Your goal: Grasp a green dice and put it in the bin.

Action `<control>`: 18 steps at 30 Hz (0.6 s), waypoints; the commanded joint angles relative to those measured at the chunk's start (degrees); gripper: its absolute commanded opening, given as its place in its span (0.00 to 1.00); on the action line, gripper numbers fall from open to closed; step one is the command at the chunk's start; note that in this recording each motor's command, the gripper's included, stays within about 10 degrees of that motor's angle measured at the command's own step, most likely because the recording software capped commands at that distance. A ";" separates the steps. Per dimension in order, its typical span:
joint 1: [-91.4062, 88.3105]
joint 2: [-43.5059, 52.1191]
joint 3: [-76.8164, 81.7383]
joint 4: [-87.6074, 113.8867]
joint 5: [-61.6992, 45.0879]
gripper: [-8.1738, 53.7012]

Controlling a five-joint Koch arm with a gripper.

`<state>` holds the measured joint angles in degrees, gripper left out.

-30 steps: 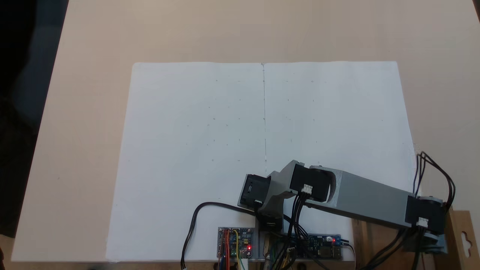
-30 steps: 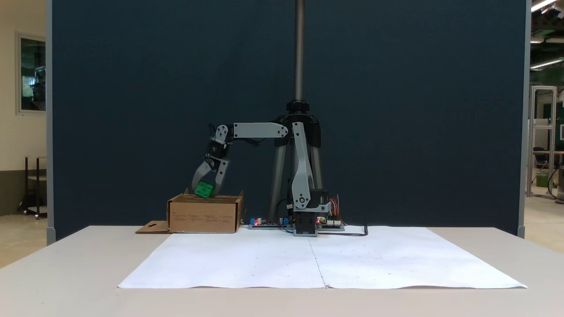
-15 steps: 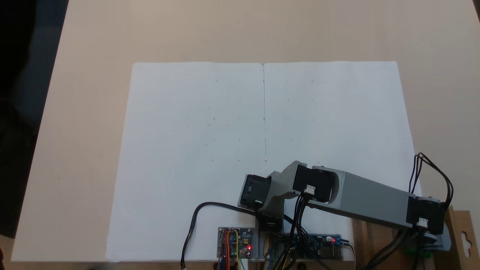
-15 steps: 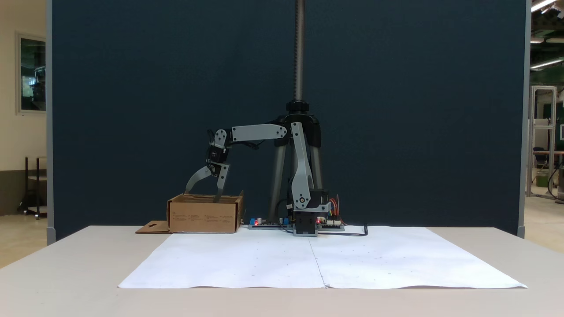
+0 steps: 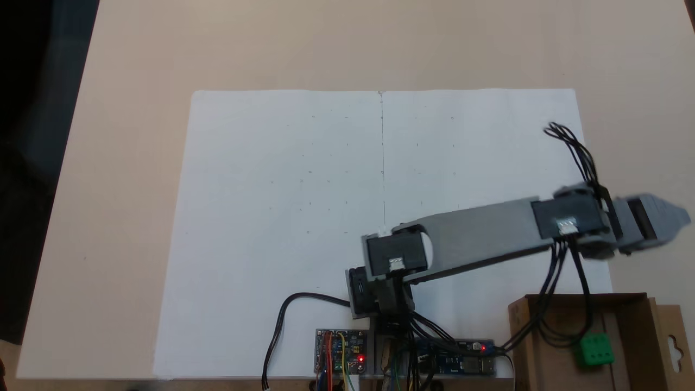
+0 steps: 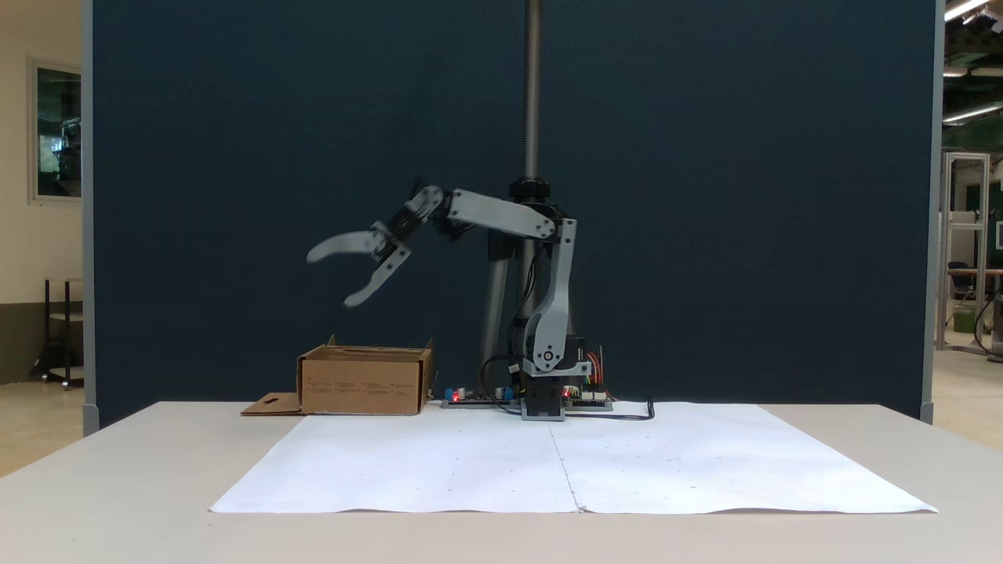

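Inside the bin [image 5: 630,347], on its cardboard floor toward the side that carries the flap with the hang-hole cutout, lies the green dice [image 5: 596,348], one pipped face turned up to the camera in a fixed view. Black cables from the arm hang across the bin just beside the dice on its left in that view. The claw [image 6: 331,276] is well apart from the dice: in a fixed view from the front it hangs high above the bin [image 6: 364,381], out over the bin's left half, its two grey jaws spread wide and holding nothing, one reaching nearly level and the other slanting down. Seen from above, the claw [image 5: 678,220] shows as a blurred grey point beyond the bin's far wall, over the counter [image 5: 326,49], so the dice sits below it and nearer the lower edge of that picture. From the front the dice is hidden by the bin's walls (they are low, yet enough to cover it). Next to the bin stands the arm's base with its lit circuit boards [image 5: 342,350], at the edge of the white paper sheet [image 5: 282,190] that covers the counter in front of the bin.
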<state>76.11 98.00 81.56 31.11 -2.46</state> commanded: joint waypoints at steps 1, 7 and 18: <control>-5.89 4.22 -1.05 -4.48 5.80 0.82; -23.12 10.81 2.11 -4.48 6.59 0.84; -51.15 23.12 19.69 -5.62 7.12 0.86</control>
<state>27.16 119.00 101.07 30.94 -0.09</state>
